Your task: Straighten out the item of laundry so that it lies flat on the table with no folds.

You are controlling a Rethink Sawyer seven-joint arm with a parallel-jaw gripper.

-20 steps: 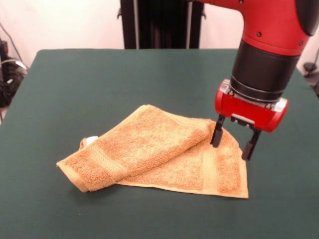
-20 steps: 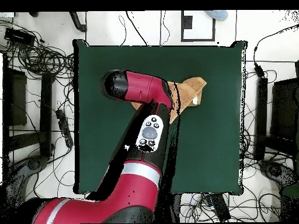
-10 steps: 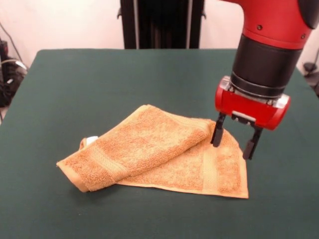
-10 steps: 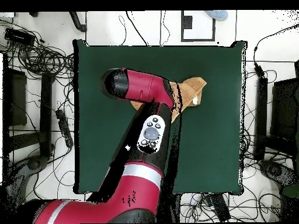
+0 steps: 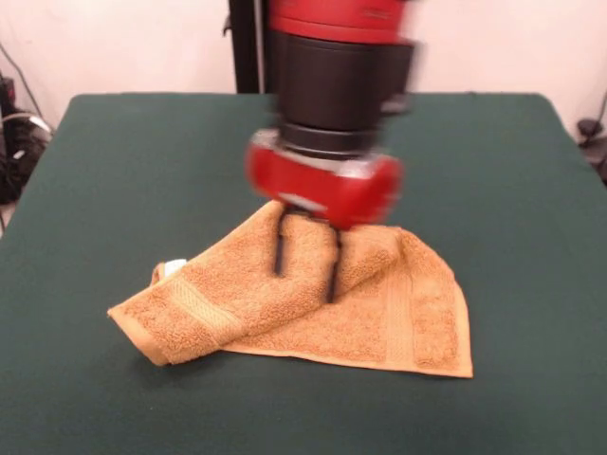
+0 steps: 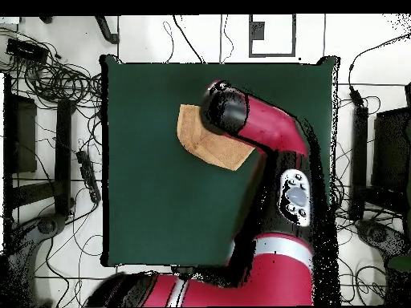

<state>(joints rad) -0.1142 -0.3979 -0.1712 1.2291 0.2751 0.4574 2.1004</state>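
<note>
Green table [image 5: 114,171]: one folded washcloth [image 5: 398,322], one gripper [image 5: 305,268] parted, empty, above.

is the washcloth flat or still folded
Folded: one flap of the washcloth lies doubled over the lower layer, which shows only at the right on the table.

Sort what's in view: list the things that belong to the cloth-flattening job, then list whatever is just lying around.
Part of the job:
- orange-tan washcloth, folded over itself
- green table it lies on
- gripper, open, over the folded part

Just lying about:
- tangled cables on the floor beside the table
- black stand behind the table
</note>
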